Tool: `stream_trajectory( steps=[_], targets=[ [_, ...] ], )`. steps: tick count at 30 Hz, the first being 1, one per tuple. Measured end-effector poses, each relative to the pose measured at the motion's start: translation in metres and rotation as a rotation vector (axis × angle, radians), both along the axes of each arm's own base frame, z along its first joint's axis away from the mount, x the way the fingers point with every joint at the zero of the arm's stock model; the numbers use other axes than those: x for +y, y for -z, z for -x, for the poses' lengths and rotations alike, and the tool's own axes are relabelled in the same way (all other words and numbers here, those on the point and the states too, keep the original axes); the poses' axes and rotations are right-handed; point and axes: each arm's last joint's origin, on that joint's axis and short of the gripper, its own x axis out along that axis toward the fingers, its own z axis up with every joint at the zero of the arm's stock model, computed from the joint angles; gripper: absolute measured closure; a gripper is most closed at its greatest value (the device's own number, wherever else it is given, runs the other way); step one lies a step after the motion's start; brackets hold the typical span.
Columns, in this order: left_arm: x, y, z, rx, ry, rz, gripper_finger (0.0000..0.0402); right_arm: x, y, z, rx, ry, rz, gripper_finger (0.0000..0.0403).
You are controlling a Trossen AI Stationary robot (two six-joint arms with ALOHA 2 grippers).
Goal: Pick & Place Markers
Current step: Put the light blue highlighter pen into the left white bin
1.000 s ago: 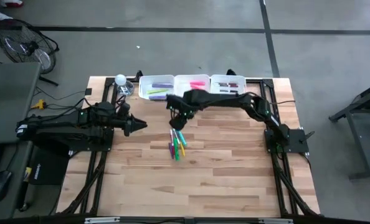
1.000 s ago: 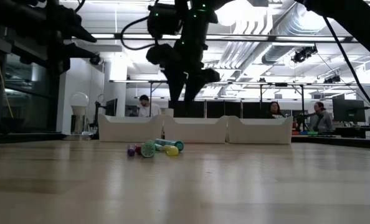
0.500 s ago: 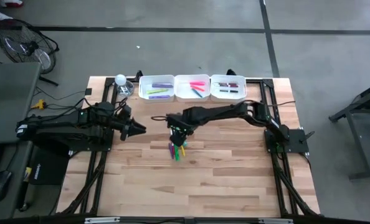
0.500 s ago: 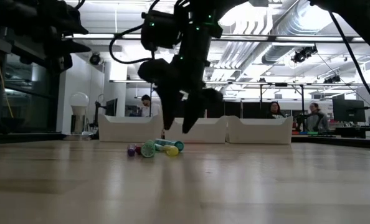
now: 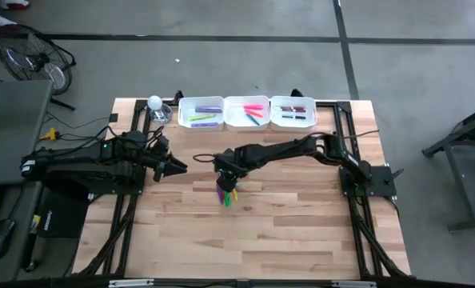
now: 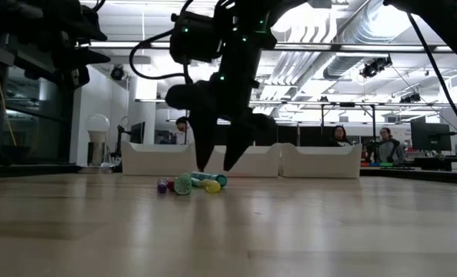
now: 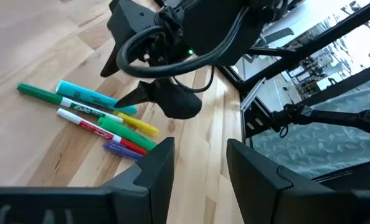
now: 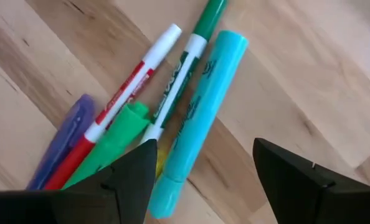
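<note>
Hung right hand [image 6: 214, 165] spread apart just over the markers [image 8: 172, 118]; kept left hand [image 5: 178, 166] apart, well aside.

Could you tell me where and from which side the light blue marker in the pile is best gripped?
Probably at its middle, from straight above. The light blue marker lies flat at the edge of the pile, with bare wood along its outer side; a green-and-white marker lies against the other side. The right gripper is open above it. One finger could drop on the free side, the other wedge between the two markers.
</note>
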Motion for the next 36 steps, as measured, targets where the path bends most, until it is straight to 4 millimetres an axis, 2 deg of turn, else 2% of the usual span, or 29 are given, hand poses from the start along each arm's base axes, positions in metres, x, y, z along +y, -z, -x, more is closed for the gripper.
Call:
stream_trajectory(
  steps=[9, 18, 29, 36],
  targets=[
    [0.000, 0.004, 0.001, 0.040, -0.001, 0.005, 0.0257, -0.002, 0.012, -0.001, 0.028, 0.047, 0.041, 0.0148],
    [0.000, 0.005, 0.002, 0.052, -0.001, 0.007, 0.0257, 0.005, 0.027, 0.001, 0.099, 0.068, 0.031, 0.0149],
    [0.000, 0.007, 0.002, 0.078, -0.001, 0.011, 0.0257, 0.001, 0.029, 0.009, 0.181, 0.089, -0.013, 0.0150],
    [0.000, 0.009, 0.003, 0.097, -0.002, 0.013, 0.0257, -0.006, 0.030, 0.011, 0.221, -0.049, -0.043, 0.0191]
  ],
)
